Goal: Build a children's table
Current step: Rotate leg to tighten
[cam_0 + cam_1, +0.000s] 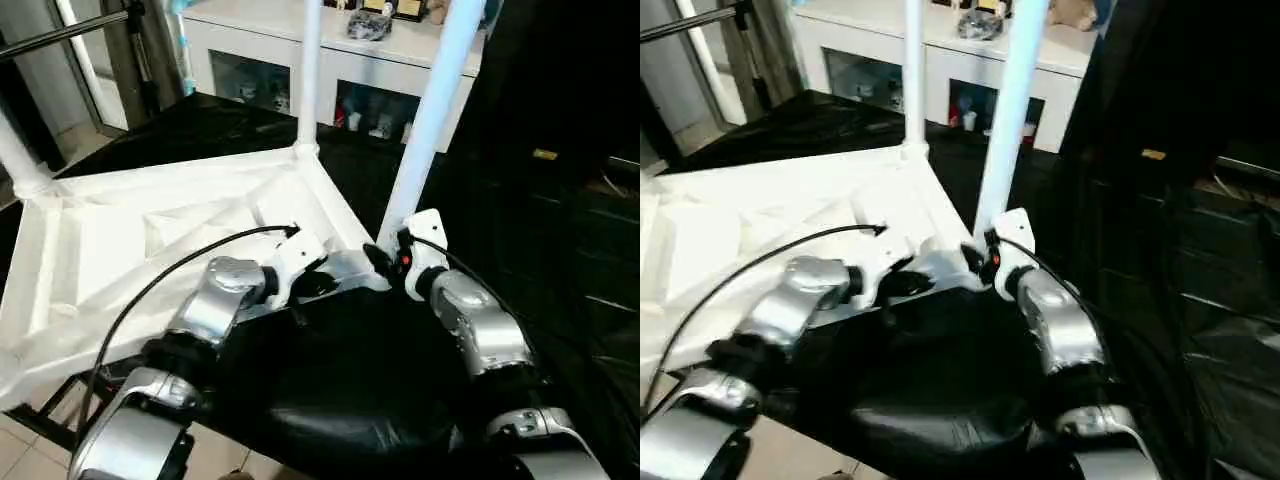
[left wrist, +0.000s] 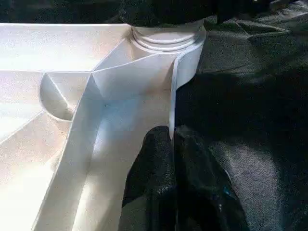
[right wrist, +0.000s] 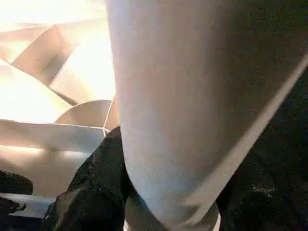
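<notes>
From the left eye view, the children's table top lies upside down, ribbed underside up, on a black-covered surface. Three white legs rise from its corner sockets: one at the far corner, one at the left corner, and the near leg, which leans a little, at the corner nearest the robot. The left gripper meets the top's near edge beside that corner; the right gripper is at the near leg's base. A white cabinet stands behind.

The right eye view gives the same layout.

In the left wrist view, the black fingers pinch the top's thin edge wall, closed on it (the corner socket sits just beyond).

In the right wrist view, the fingers straddle the near leg's base, one on either side.
</notes>
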You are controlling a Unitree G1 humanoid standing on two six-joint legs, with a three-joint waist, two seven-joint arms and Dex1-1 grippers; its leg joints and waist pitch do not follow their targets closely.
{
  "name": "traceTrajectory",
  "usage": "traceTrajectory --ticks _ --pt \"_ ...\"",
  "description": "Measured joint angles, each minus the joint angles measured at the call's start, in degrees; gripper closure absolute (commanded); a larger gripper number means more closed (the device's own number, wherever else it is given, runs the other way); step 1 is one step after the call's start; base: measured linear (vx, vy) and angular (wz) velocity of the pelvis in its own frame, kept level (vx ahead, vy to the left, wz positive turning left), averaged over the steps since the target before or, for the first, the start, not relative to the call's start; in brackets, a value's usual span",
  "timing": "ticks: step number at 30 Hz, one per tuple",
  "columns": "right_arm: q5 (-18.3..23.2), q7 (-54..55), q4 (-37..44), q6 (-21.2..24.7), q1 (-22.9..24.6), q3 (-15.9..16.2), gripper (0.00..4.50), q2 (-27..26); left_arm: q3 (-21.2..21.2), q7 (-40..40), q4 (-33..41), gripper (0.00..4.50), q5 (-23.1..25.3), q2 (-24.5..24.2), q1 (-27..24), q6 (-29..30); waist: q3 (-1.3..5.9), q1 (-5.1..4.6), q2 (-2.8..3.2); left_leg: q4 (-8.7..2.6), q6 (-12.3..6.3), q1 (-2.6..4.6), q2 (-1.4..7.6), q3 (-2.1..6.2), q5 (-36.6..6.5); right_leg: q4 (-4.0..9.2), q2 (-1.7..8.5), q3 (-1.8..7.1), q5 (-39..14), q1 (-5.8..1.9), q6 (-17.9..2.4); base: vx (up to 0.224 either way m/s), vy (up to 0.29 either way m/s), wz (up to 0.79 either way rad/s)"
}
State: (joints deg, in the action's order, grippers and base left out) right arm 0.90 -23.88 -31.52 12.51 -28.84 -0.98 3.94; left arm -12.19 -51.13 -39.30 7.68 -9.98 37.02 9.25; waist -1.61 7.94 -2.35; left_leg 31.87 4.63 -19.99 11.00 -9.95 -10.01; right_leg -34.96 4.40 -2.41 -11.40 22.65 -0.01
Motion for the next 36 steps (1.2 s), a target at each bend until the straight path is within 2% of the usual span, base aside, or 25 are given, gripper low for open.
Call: traceTrajectory --ticks 3,5,8,16,21,26,27,30,31,36 --pt "0.7 -2.3 0.4 -0.2 0.5 -0.2 1.74 0.3 -0.1 0.0 -0.3 4.5 0.0 -0.2 0.0 -0.9 -0.02 -0.01 0.05 -0.01 0.0 -0.01 0.0 0.0 0.0 0.0 0.0 -0.01 0.0 0.01 0.0 0.0 0.0 0.0" --pt "0.7 -4.2 1.1 -0.2 0.9 -0.2 1.36 0.9 -0.1 -0.4 -0.3 4.5 0.0 -0.4 0.0 -1.4 -0.05 -0.02 0.1 -0.02 0.0 -0.04 0.01 0.01 0.0 0.0 0.0 -0.02 0.0 0.05 0.0 0.0 0.0 0.0" --pt "0.7 -7.4 1.8 -0.8 1.5 0.7 1.36 2.1 -0.1 -1.7 -0.3 4.5 -0.2 -1.0 0.0 -1.9 -0.07 0.01 0.13 -0.05 0.0 -0.06 0.02 0.02 0.0 0.0 -0.01 -0.05 0.0 0.07 0.0 0.0 0.0 0.0" --pt "3.6 -28.0 10.3 -0.4 6.4 5.7 1.36 11.7 -0.6 -13.9 4.9 4.5 -3.0 -7.0 -3.5 -4.8 -0.12 -0.05 0.1 -0.09 -0.13 -0.21 0.03 -0.04 -0.1 0.17 -0.01 -0.06 -0.2 0.13 0.0 0.0 0.0 0.0" --pt "4.5 -35.5 12.7 0.8 7.4 7.8 1.36 14.1 -1.5 -19.1 6.9 4.5 -3.7 -8.5 -4.9 -5.9 -0.15 0.45 0.0 -0.08 -0.12 -0.2 0.06 -0.04 -0.1 0.11 -0.01 -0.11 -0.3 0.11 0.0 0.0 0.0 0.0" --pt "4.9 -39.2 13.5 0.6 7.8 9.2 1.36 15.6 -1.8 -21.7 7.6 4.5 -4.5 -9.8 -5.7 -6.0 -0.14 0.29 -0.12 -0.01 -0.1 -0.08 0.05 -0.05 -0.1 0.02 0.01 -0.06 -0.3 0.02 0.0 0.0 0.0 0.0" --pt "4.9 -39.5 13.5 0.6 7.8 9.2 1.57 15.6 -1.8 -21.8 7.9 4.5 -4.5 -9.9 -5.8 -5.9 -0.15 0.28 -0.17 -0.01 -0.1 -0.08 0.06 -0.04 -0.1 0.01 0.01 -0.07 -0.3 0.02 0.0 0.0 0.0 0.0" --pt "5.0 -39.9 13.5 0.9 7.7 9.2 1.66 15.7 -1.7 -22.4 8.8 4.5 -4.5 -10.2 -6.3 -5.6 -0.16 0.25 -0.27 -0.02 -0.09 -0.09 0.06 -0.04 -0.1 0.01 0.01 -0.07 -0.3 0.04 0.0 0.0 0.0 0.0" --pt "5.1 -40.0 13.6 1.1 7.6 9.2 1.85 15.7 -1.6 -22.5 9.2 4.5 -4.5 -10.3 -6.5 -5.6 -0.16 0.24 -0.28 -0.03 -0.09 -0.1 0.05 -0.04 -0.1 0.02 0.01 -0.07 -0.3 0.04 0.0 0.0 0.0 0.0" --pt "5.5 -40.2 14.7 3.2 7.8 9.2 2.11 15.7 -1.5 -23.2 9.9 4.5 -4.7 -10.8 -7.1 -5.6 -0.16 0.26 -0.3 -0.05 -0.09 -0.09 0.06 -0.05 -0.1 0.01 0.0 -0.08 -0.3 0.04 0.0 0.0 0.0 0.0"
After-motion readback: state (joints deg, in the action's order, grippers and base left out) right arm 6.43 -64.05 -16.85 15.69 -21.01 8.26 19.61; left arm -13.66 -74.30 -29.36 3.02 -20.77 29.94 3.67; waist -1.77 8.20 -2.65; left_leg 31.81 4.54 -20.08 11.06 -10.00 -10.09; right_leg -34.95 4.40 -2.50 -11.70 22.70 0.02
